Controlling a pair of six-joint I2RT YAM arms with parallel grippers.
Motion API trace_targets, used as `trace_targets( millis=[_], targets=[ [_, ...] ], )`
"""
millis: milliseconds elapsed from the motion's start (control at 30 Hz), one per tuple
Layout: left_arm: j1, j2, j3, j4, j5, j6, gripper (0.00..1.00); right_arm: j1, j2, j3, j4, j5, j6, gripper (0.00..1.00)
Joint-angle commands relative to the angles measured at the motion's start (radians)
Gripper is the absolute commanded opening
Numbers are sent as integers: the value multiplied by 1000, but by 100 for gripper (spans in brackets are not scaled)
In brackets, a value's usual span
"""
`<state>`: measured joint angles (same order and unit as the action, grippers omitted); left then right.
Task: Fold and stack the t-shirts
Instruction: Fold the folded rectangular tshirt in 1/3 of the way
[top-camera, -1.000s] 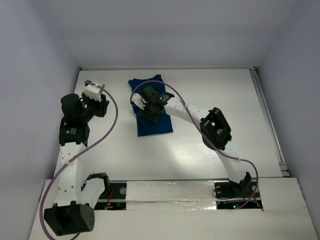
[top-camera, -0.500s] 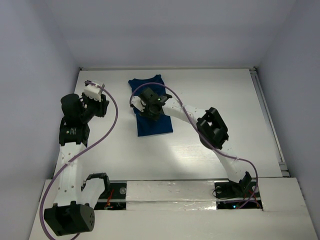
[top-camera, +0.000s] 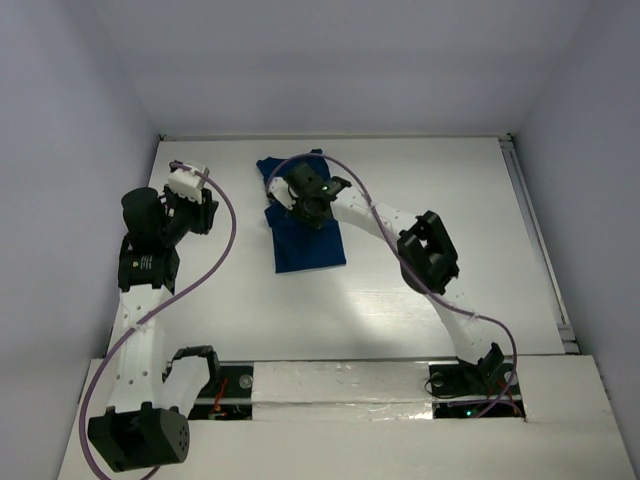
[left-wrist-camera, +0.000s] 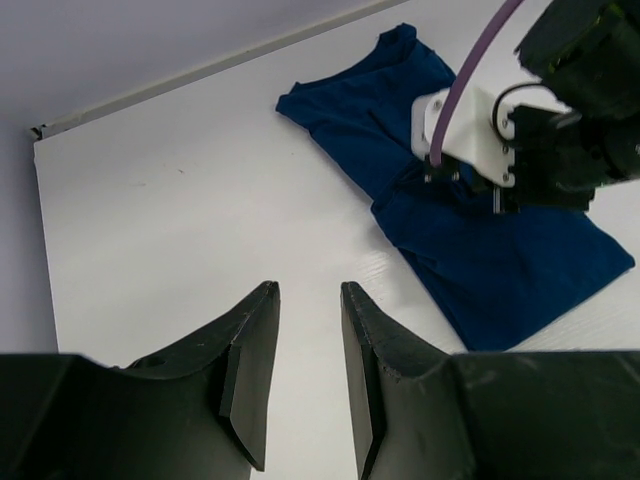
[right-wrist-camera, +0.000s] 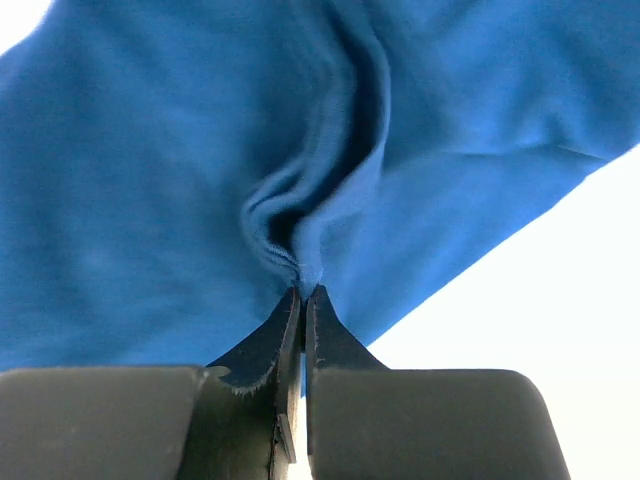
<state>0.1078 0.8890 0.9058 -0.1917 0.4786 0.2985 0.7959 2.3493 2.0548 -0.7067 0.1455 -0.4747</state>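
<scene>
From above, the dark navy-blue short-sleeved cloth t-shirt (top-camera: 312, 250) lies flat on the white desk (top-camera: 450, 180), towards the far side and a little left of centre, with its collar end at the far edge and its hem nearer the arms. The right end effector (top-camera: 303, 195) is down on the upper part of the shirt, near its right edge. This looks like the start of a fold, so the lift should be low and slow, so that the rest of the cloth stays spread rather than dragging along. In the left wrist view, the left end effector (left-wrist-camera: 308, 300) hangs over bare desk, well apart from the shirt, its jaws narrowly apart with nothing between them. It would help most by coming across to pin the near hem before the cloth is carried over. The right wrist view shows the jaws together, clamped on a small puckered ridge of blue cloth at the very tips, with bare desk just beside it at the lower right. The bite is thin and may slip, and it cannot be told whether it holds one layer or two. Test it with a slight rise first, then sweep the edge straight across and set it down square before releasing.
</scene>
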Motion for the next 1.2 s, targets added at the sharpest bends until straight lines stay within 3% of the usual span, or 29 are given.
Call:
trace_targets(
  millis=[0,500,567,600,733,867,1000,1067,1167],
  targets=[
    [4,5,1,32,23,8,28,-50,-19,80,38,57,2,0],
    [4,5,4,20,18,19,28,-96,151,344,-43,81,-24,0],
    [4,7,5,18,17,22,28,-96,151,346,-71,69,-25,12],
    [4,5,5,17,15,24,28,-96,151,344,-74,71,-18,24],
    [4,7,10,15,28,18,28,-96,128,295,-77,141,11,29],
    [4,7,16,14,35,7,28,-96,114,260,-60,370,56,28],
    [4,-4,24,3,38,1,28,-87,-3,83,36,456,74,28],
    [4,-8,28,-2,46,-2,28,-87,-66,30,58,398,84,27],
    [4,-18,28,-15,63,-1,28,-66,-185,-47,21,182,81,27]
  ],
)
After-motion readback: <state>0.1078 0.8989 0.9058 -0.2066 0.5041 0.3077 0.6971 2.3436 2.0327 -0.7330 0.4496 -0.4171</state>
